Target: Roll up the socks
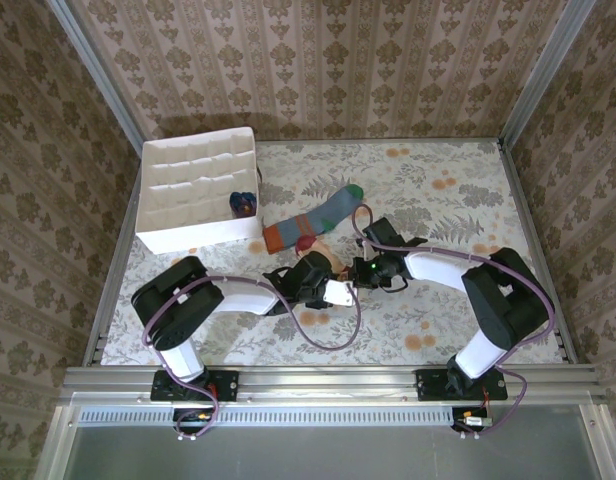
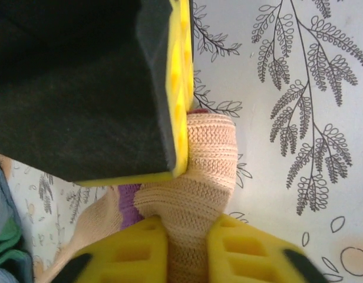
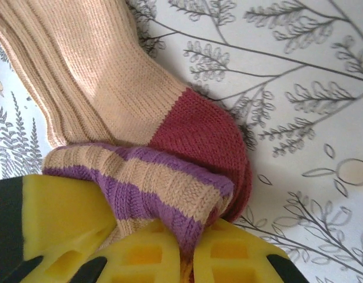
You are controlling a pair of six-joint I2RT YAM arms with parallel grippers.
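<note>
A peach sock point(image 1: 333, 260) with purple stripes and a maroon patch point(image 3: 199, 130) lies bunched between both grippers at the table's middle. My left gripper point(image 2: 187, 239) is shut on a fold of its plain peach knit point(image 2: 208, 159). My right gripper point(image 3: 190, 250) is shut on the striped cuff point(image 3: 146, 188), close beside the left one. In the top view the left gripper point(image 1: 326, 284) and the right gripper point(image 1: 360, 270) almost touch. A grey-blue sock point(image 1: 316, 220) with green toe and orange cuff lies flat just behind them.
A white partitioned box point(image 1: 193, 232) stands at the back left, with a small dark blue and orange bundle point(image 1: 243, 203) in one compartment. Metal rails edge the floral tablecloth point(image 1: 458, 190). The right gripper's black body point(image 2: 69, 88) hangs close over the left wrist view.
</note>
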